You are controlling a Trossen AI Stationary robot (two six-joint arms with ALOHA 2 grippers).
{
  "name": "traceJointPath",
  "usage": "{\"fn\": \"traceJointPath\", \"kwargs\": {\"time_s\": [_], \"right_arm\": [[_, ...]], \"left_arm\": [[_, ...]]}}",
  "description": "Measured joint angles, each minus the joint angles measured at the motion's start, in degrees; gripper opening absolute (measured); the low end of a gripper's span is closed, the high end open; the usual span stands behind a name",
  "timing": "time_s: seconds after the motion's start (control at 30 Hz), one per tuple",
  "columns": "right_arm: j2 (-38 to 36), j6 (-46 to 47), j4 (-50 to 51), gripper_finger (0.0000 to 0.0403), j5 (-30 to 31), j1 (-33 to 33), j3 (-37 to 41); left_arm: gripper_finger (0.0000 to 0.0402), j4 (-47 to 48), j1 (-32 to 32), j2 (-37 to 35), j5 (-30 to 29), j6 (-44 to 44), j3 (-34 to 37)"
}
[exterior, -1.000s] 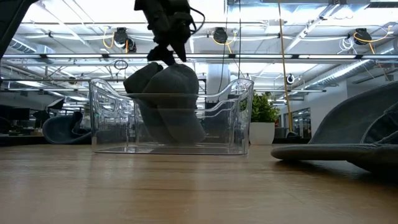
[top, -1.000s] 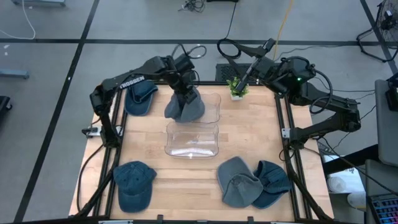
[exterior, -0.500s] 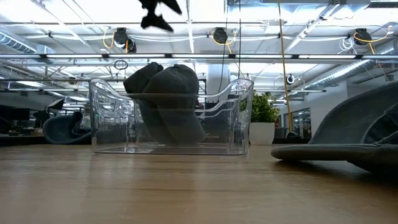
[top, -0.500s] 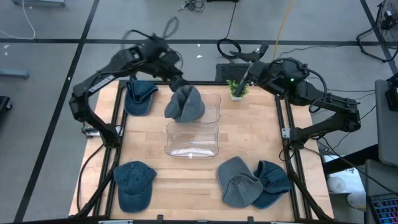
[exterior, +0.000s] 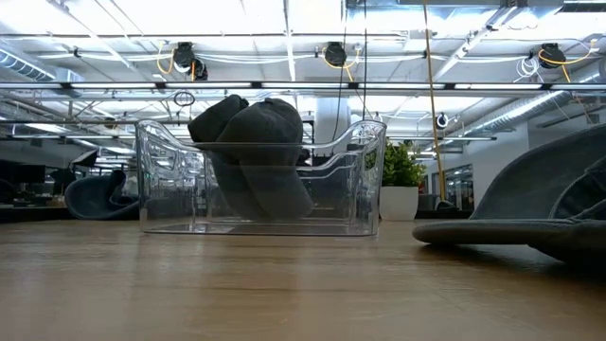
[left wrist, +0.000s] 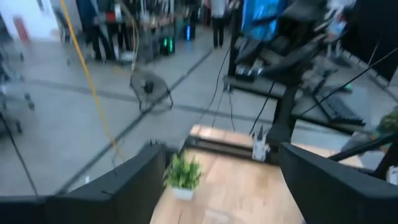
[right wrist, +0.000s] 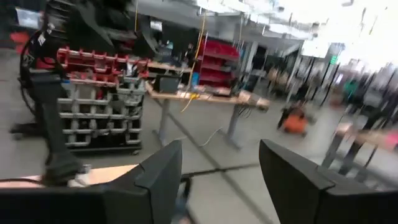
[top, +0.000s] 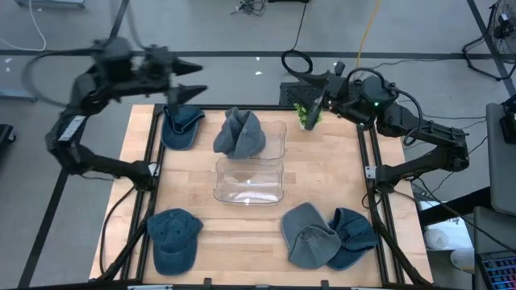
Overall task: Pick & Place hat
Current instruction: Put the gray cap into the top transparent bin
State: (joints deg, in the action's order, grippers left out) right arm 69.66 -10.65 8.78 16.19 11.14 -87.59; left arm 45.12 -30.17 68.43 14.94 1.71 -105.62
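**Grey cap sits in the far bin, both arms lifted off the table**

Nearest me on the light wooden table (top: 322,173) I see a dark blue denim cap (top: 173,238) at the front left. At the front right a grey cap (top: 309,234) lies overlapping a second blue cap (top: 351,237); in the low view that grey one fills the right edge (exterior: 530,204).

In the middle stands a clear plastic bin (top: 248,180), and I see nothing in it from above. Just behind it, touching or nearly so, is a second clear plastic bin (top: 274,138), and the crumpled grey hat (top: 239,134) lies in its left part, bulging over the rim. From table level the hat (exterior: 254,156) stands bunched up inside the clear walls.

Further back, another blue cap (top: 181,123) lies at the far left, and a small green potted plant (top: 306,113) at the far edge, right of centre.

My left gripper (top: 190,77) hovers beyond the far left edge, clear of the hat, fingers spread apart and holding nothing. My right gripper (top: 293,68) waits beyond the far edge near the plant; its wrist view shows the fingers (right wrist: 155,171) parted with nothing between them.
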Motion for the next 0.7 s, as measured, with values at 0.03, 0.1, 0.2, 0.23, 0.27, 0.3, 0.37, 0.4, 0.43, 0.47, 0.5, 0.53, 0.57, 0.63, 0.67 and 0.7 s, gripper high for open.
{"fn": "traceJointPath", "kwargs": {"time_s": [0.03, 0.1, 0.2, 0.23, 0.27, 0.3, 0.37, 0.4, 0.43, 0.47, 0.5, 0.53, 0.57, 0.63, 0.67, 0.7], "right_arm": [[-0.4, 2.1, 1.8, 0.0201, -0.1, 0.0, 0.0], [-0.9, 5.1, 4.3, 0.0203, -1.1, 0.0, 0.0], [-1.5, 6.4, 6.8, 0.0209, -1.5, -0.3, 0.0], [-1.5, 6.5, 7.0, 0.0211, -1.5, -0.6, 0.0], [-1.5, 6.6, 6.9, 0.0213, -1.4, -1.0, 0.0], [-1.6, 6.6, 6.8, 0.0215, -1.5, -1.4, 0.0], [-1.7, 6.6, 6.4, 0.0216, -1.5, -2.2, 0.0], [-1.7, 6.8, 6.3, 0.0216, -1.5, -2.6, 0.0], [-1.7, 7.0, 6.3, 0.0216, -1.5, -3.0, 0.0], [-1.7, 7.0, 6.3, 0.0215, -1.5, -3.4, 0.0], [-1.7, 7.0, 6.3, 0.0214, -1.4, -3.9, 0.0], [-1.7, 7.0, 6.3, 0.0213, -1.4, -4.4, 0.0], [-1.7, 7.0, 6.3, 0.0212, -1.4, -4.9, 0.0], [-1.7, 7.0, 6.3, 0.0211, -1.3, -5.7, 0.0], [-1.7, 7.1, 6.3, 0.0211, -1.3, -6.2, 0.0], [-1.7, 7.6, 6.3, 0.0212, -1.1, -6.6, 0.0]], "left_arm": [[0.0314, -0.1, 0.3, -1.2, 0.0, -0.1, 0.0], [0.031, 0.0, 0.4, -3.4, 0.1, -0.6, 0.0], [0.0308, 0.1, 0.4, -6.1, 0.0, -0.7, 0.0], [0.0309, 0.1, 0.4, -7.0, -0.1, -0.8, 0.0], [0.031, 0.1, 0.4, -7.7, -0.1, -0.9, 0.0], [0.0312, 0.1, 0.4, -8.5, -0.1, -1.1, 0.0], [0.0315, 0.3, 0.4, -9.8, 0.0, -1.5, 0.0], [0.0316, 0.6, 0.4, -10.4, 0.0, -1.9, 0.0], [0.0318, 1.0, 0.4, -10.7, 0.0, -2.1, 0.0], [0.0319, 1.5, 0.4, -11.0, 0.0, -2.3, 0.0], [0.0319, 2.0, 0.4, -11.5, 0.0, -2.4, 0.0], [0.0319, 2.6, 0.4, -11.8, 0.0, -2.7, 0.0], [0.0318, 3.4, 0.4, -12.1, 0.0, -3.0, 0.0], [0.0315, 5.3, 0.4, -12.6, 0.0, -3.2, 0.0], [0.0314, 6.5, 0.4, -12.7, 0.0, -3.2, 0.0], [0.0311, 7.5, 0.4, -12.7, 0.0, -3.3, 0.0]]}}
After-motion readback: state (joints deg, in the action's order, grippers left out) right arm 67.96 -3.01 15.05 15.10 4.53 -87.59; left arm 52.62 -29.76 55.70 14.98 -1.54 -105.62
